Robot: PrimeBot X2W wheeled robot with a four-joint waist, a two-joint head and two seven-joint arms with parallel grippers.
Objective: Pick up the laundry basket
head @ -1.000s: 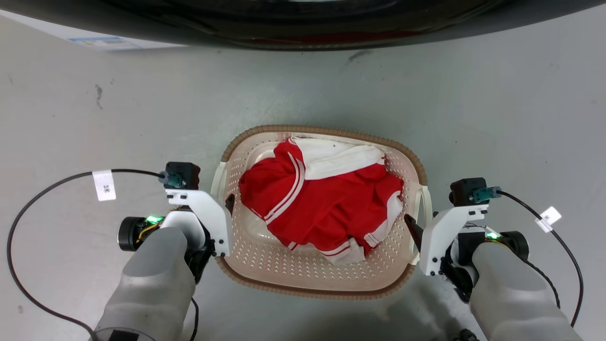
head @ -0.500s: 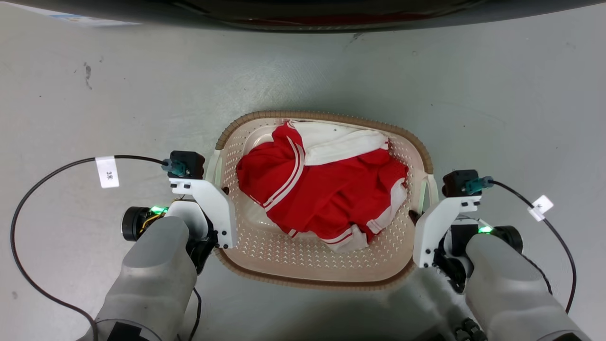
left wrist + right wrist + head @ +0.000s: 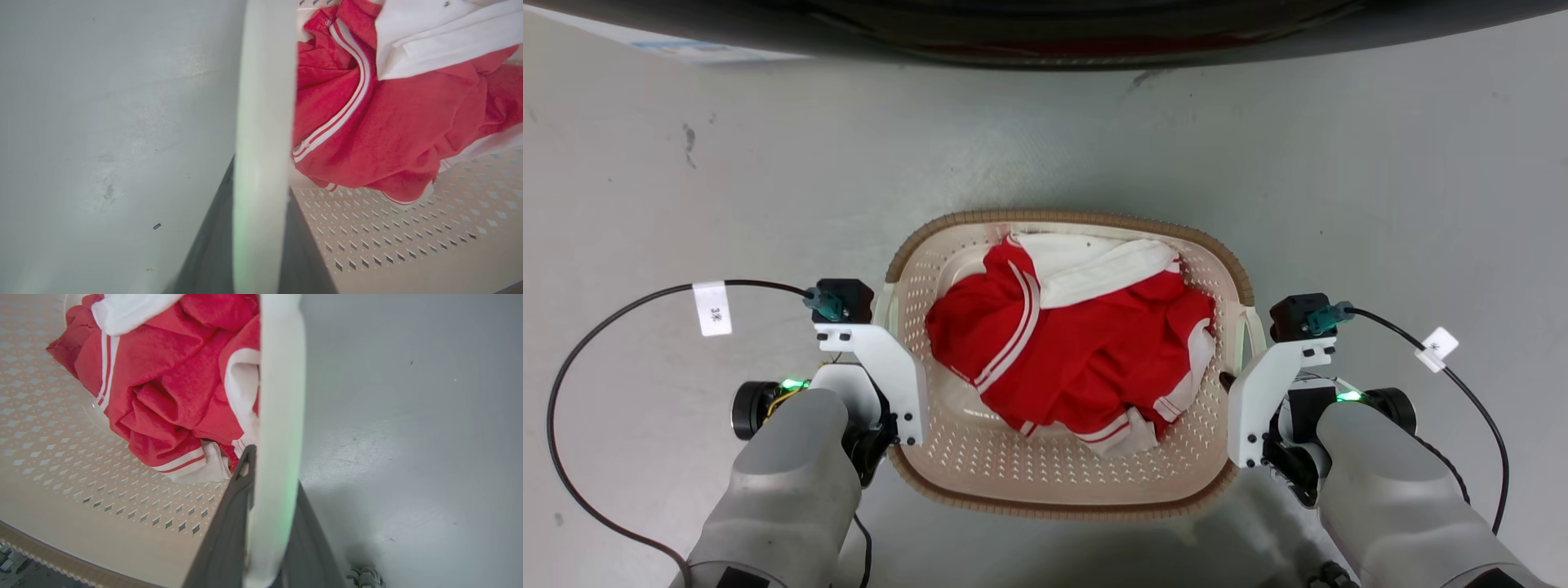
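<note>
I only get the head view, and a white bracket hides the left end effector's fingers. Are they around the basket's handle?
Observer: Yes. In the left wrist view the left end effector has one dark finger against each side of the basket's handle.
Operator: And the right one?
Observer: Same. The right wrist view shows the right end effector straddling the other handle, one finger inside the basket and one outside.

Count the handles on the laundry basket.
2. The left handle sits between the fingers of the left gripper, the right handle between those of the right gripper, on opposite sides of the basket.
</note>
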